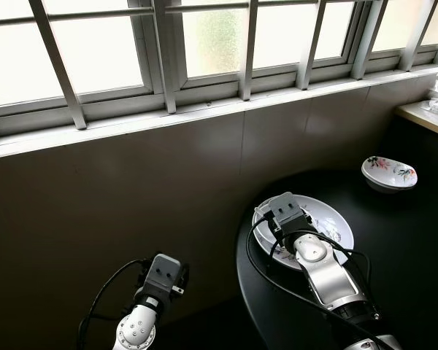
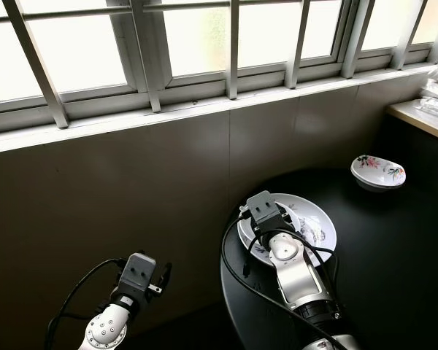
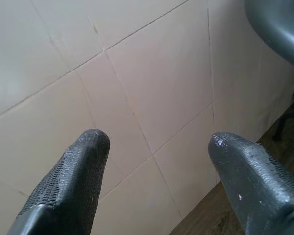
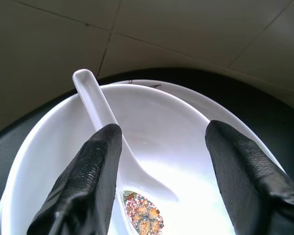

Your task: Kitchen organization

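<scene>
The robot stands at the edge of a round black table (image 1: 409,248) pushed up near a tiled wall (image 1: 131,197) under a barred window (image 1: 204,44), and the job in hand looks like gathering up the used dishes. Its right gripper (image 4: 159,161) hangs with the fingers spread apart over a white bowl (image 4: 186,147) that sits on a larger white plate (image 1: 339,226); nothing is held between them. In the bowl lies a white ceramic spoon (image 4: 108,132), its handle pointing up and out toward eleven o'clock in the right wrist view, resting on the bowl's rim, its scoop down near the painted flower pattern at the bottom. One black finger is just beside the spoon's neck, the other well over to the far side of the bowl. A second small bowl with floral print (image 1: 389,173) sits apart, toward two o'clock from the plate on the same table. I would say the step is the approach to the spoon or the bowl, grasp not yet made. The next move, as I judge it, calls for lowering and shifting so the spoon handle or the rim falls between the fingers, then closing gently, since glazed china will slip. The left gripper (image 3: 157,147) is idle with fingers parted, pointed at the bare wall tiles low down beside the table.
</scene>
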